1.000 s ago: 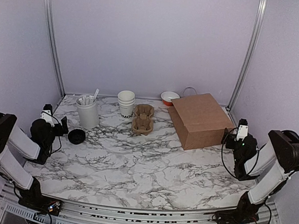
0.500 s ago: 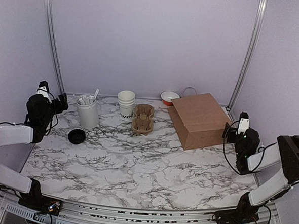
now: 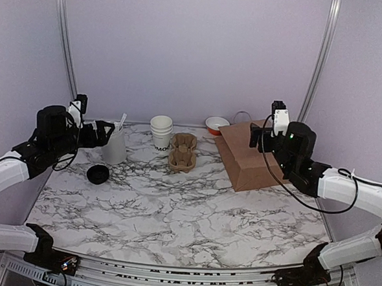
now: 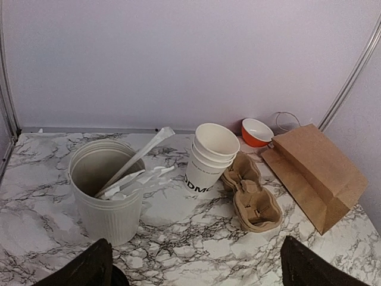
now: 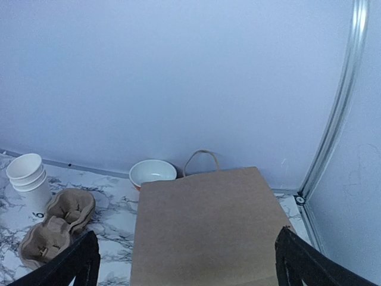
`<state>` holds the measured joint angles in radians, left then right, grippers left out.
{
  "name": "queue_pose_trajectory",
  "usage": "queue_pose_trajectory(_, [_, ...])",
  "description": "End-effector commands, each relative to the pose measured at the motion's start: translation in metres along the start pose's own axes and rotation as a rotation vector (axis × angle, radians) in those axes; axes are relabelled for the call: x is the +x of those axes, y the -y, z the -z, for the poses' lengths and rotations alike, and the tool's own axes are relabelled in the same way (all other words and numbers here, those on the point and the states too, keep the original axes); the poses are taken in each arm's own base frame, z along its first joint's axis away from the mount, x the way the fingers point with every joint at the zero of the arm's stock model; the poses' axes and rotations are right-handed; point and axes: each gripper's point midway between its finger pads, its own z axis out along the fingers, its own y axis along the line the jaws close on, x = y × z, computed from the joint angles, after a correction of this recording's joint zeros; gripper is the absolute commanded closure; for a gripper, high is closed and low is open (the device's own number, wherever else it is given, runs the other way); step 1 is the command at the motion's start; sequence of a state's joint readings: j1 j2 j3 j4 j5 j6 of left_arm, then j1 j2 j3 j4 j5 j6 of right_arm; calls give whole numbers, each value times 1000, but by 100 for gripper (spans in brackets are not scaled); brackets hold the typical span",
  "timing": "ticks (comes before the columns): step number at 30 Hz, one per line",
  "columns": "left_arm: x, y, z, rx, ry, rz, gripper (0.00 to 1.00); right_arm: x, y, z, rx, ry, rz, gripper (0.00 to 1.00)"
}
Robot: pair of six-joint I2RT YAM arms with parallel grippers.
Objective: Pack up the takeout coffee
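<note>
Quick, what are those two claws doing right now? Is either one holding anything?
Left gripper: open, holding nothing.
Right gripper: open, holding nothing.

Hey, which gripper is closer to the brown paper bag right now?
Right. The right gripper hangs open just above the paper bag. The left gripper is at the table's other side, next to the white canister, well apart from the bag.
</note>
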<state>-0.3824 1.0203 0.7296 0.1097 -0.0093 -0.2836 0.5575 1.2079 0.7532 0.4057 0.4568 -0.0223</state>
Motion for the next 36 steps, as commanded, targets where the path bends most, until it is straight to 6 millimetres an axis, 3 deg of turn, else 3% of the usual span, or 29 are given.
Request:
queue_pose_trajectory(1, [-28,5,26,-27,-34,-16,1,-2,-27,10,84,-107,153,0])
queue_pose_trajectory(5, [-46,-22,49,-198,15,100,1,-21,-9,14,174,-95,59,0])
queue_pose_trajectory(8, [-51,-17,53,-162,33,130,1,-32,-13,9,64,-87,11,0])
queue_pose_trajectory(15, [-31,-8,36,-104,-61,158,1,-35,-18,-1,-44,-100,-63,0])
queue_pose_trajectory(19, [-16,0,27,-53,-114,178,1,-34,-37,-8,-138,-153,-127,0])
queue_pose_trajectory(25, [13,7,18,6,-187,245,1,-17,-76,-16,-318,-246,-193,1])
queue_pose_trajectory(32, [45,12,12,39,-242,318,1,16,-87,-38,-251,-387,-182,7])
queue_pose_trajectory(35, [51,17,10,57,-244,342,1,29,-101,-43,-234,-437,-138,7])
queue_pose_trajectory(36, [62,15,9,49,-263,346,1,33,-107,-42,-239,-453,-123,7])
